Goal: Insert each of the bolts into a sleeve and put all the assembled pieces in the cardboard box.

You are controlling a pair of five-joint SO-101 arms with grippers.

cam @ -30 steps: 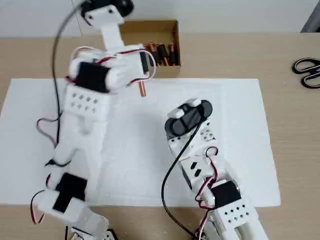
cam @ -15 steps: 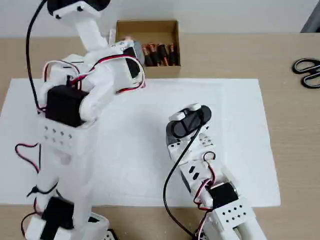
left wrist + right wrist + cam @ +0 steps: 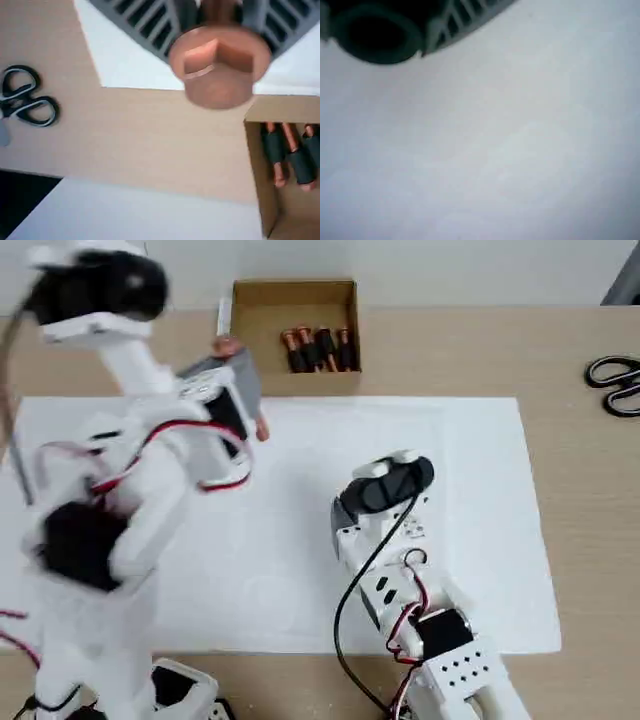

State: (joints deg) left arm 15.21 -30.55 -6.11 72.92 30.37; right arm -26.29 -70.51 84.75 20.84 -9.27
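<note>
Copper bolt sits clamped between the left gripper's fingers. It now hangs by the cardboard box's near-left corner, having swung left from the white paper's far edge. The right gripper, barely shifted, is closed round a black sleeve over mid-paper. Bolt and sleeve are well apart, so insertion looks still ahead.
</note>
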